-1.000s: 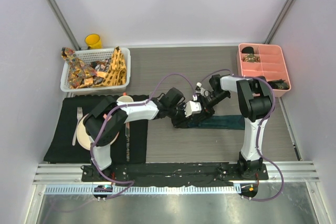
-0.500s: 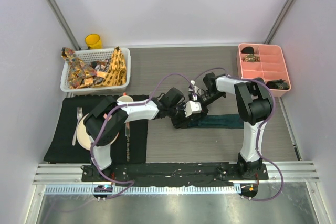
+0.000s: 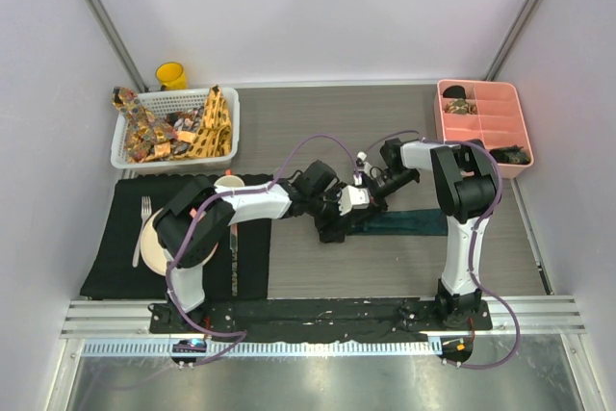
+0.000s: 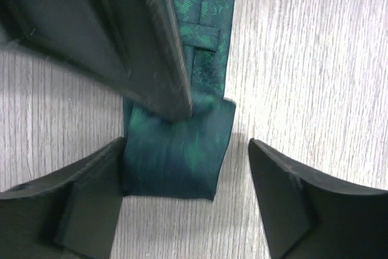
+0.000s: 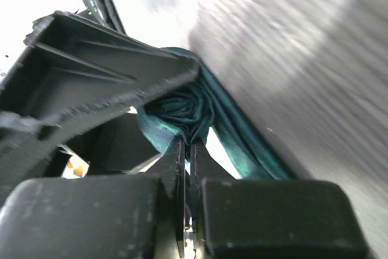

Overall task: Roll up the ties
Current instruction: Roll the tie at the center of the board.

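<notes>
while the teal tie (image 3: 416,222) lies flat along the wooden table (image 3: 318,132), a little right of centre, its left end is turned over into a small roll, and both arms meet at that end. the left gripper (image 4: 185,157) stands spread around the rolled end. its left finger (image 4: 79,204) touches the edge of the fabric, and its other finger (image 4: 297,198) is apart from it with bare wood between. the right gripper (image 5: 184,144) reaches in from the far side with its fingers pressed together, the tips set into the heart of the spiral and pinching the fabric there. in the left wrist view it shows as one dark block lying over the tie's length, its tip at the edge of the fold, with the tie's small keeper loop just beside it. beyond the roll the tie runs flat and straight toward the right arm.

at the far left a white basket (image 3: 176,94) holds the other ties in a loose heap, well apart from the grippers: a yellow-orange patterned tie (image 3: 218,127) on its right side and a brownish multicolour tie (image 3: 144,132) on its left. a yellow cup (image 3: 171,75) stands just behind the basket. at the near left a black placemat (image 3: 115,238) carries a plate (image 3: 149,240), a fork (image 3: 143,223) and a pale cup (image 3: 229,183). a pink divided tray (image 3: 500,108) sits at the far right, with small dark things in some compartments.
</notes>
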